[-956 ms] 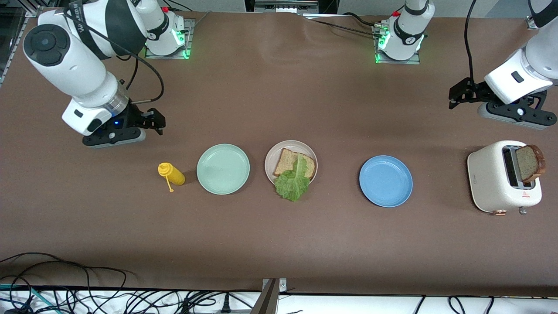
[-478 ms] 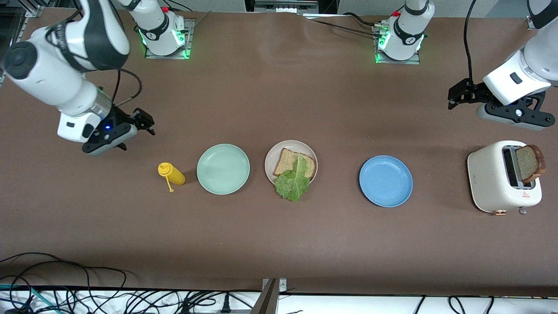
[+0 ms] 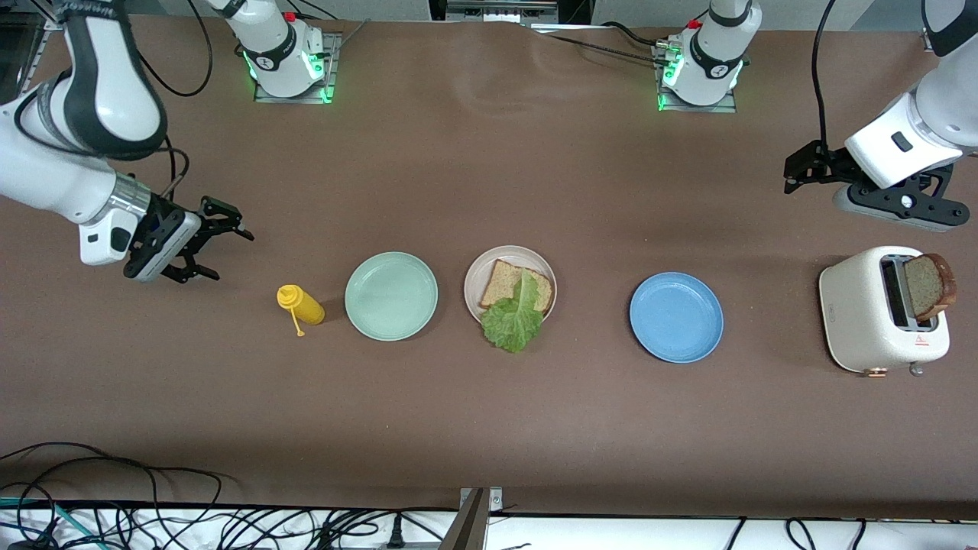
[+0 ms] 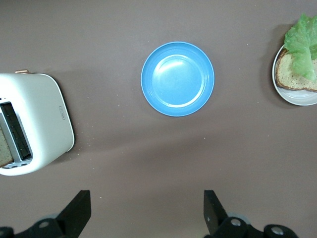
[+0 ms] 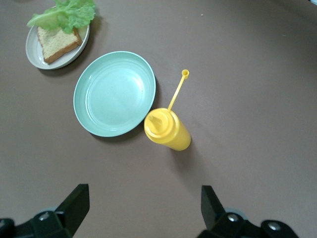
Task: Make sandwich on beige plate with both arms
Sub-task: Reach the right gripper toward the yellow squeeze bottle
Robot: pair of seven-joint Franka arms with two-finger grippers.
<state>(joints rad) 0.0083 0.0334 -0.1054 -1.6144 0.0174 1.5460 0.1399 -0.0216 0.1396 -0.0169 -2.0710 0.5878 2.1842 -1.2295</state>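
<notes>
1. The beige plate (image 3: 510,284) sits at mid-table between the mint-green plate (image 3: 391,296) and the blue plate (image 3: 676,317).
2. It carries one bread slice (image 3: 504,284) topped with a lettuce leaf (image 3: 515,317).
3. A second bread slice (image 3: 929,286) stands in the toaster (image 3: 879,309).
4. The left gripper (image 3: 795,166) hangs above bare table near the toaster, jaws spread.
5. The right gripper (image 3: 220,243) hangs near the mustard bottle (image 3: 300,305), jaws spread, empty.

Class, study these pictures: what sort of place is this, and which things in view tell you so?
Most likely a robotics lab staged as a kitchen counter: two arms bolted to a brown-covered table, loose cables along its edge, and a toaster holding bread beside a beige plate with bread and lettuce.
</notes>
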